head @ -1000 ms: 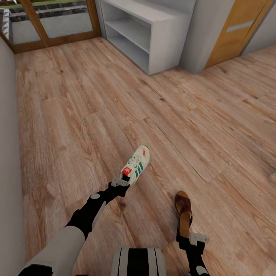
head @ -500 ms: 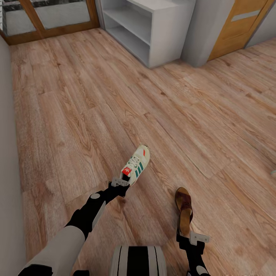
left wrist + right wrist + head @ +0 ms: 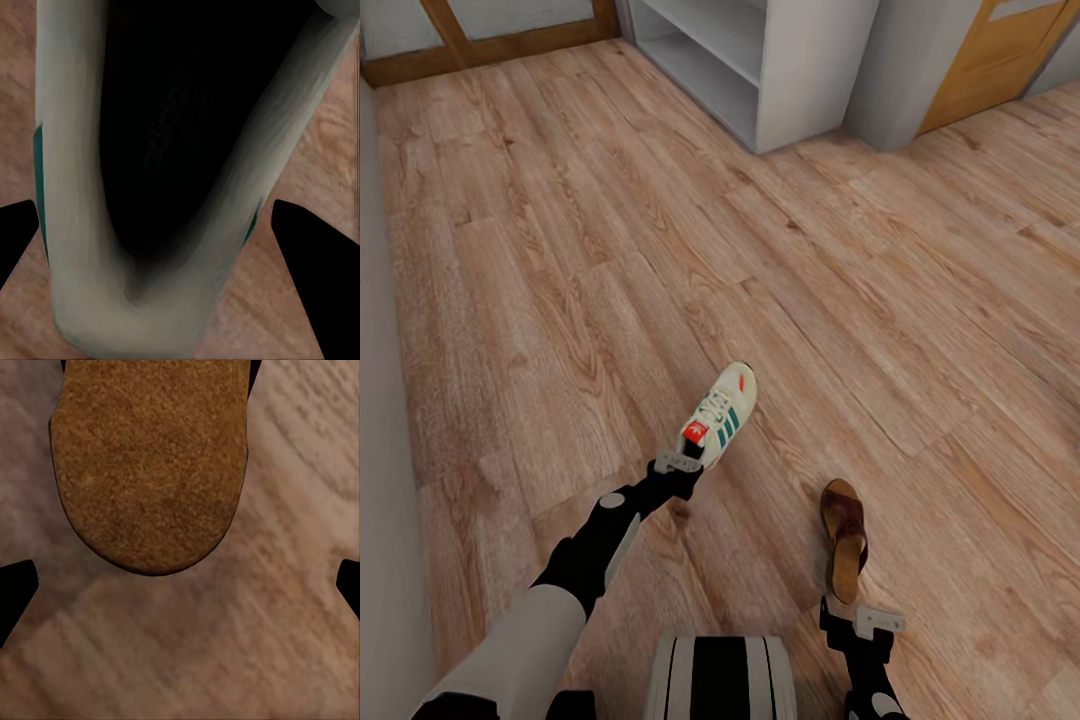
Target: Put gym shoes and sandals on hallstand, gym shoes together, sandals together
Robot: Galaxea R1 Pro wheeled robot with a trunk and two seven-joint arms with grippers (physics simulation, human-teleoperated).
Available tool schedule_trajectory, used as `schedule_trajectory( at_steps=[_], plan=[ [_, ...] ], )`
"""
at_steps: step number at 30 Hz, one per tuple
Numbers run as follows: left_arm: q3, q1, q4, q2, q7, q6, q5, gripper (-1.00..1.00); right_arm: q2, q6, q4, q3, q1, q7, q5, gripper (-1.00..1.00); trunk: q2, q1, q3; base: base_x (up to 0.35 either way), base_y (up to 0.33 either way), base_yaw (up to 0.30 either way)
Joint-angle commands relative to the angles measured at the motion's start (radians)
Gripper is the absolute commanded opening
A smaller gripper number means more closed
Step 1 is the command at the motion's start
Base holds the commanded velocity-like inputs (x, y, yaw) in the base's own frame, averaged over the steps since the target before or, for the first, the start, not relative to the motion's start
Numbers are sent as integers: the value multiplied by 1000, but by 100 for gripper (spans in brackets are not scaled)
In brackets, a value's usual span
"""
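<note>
- the left gripper (image 3: 682, 463) sits at the heel of a gym shoe (image 3: 722, 415), with the shoe's toe pointing away from the robot and slightly to its right.
- in the left wrist view the gym shoe (image 3: 150, 187) runs between the two dark fingers (image 3: 311, 262), its dark inner opening and pale collar close to the camera; the fingers are clenched on the shoe's heel end.
- the shoe is white with green side stripes and a red tongue label, and a small shadow lies on the corridor floor (image 3: 560, 300) just under the heel, so it seems lifted off the planks.
- the right gripper (image 3: 857, 620) is at the near end of a sandal (image 3: 844, 540), which stretches away from the robot with its dark strap at the far end.
- in the right wrist view the tan footbed of the sandal (image 3: 150, 457) lies ahead of the fingers (image 3: 15, 585), whose dark tips show at either edge, well apart from each other; whether they grasp the sandal i cannot tell.
- the hallstand (image 3: 760, 60) stands far ahead, pale grey, with open shelf slots facing the robot's left; it is well apart from both the shoe and the sandal.
- an orange-brown door (image 3: 1000, 55) stands beyond the hallstand to the right, with a grey wall section (image 3: 905, 70) between them.
- a wood-framed glazed door (image 3: 480, 25) closes the far left end of the corridor.
</note>
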Motion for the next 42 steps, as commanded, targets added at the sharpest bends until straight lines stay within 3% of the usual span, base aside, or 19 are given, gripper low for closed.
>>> schedule_trajectory(
  at_steps=[1,10,42],
  plan=[
    [-3,0,-12,-2,-5,12,-9,-100,0,-3,0,9,0,-5,-8,100,0,0,-1,0,0,38],
    [-46,3,-68,-6,-4,97,-7,-100,-1,-3,0,9,0,-5,-8,100,0,0,-3,0,0,11],
    [-51,3,-73,-6,-5,104,-5,-100,0,-3,0,9,0,-5,-8,100,0,0,-3,54,6,0]
  ],
)
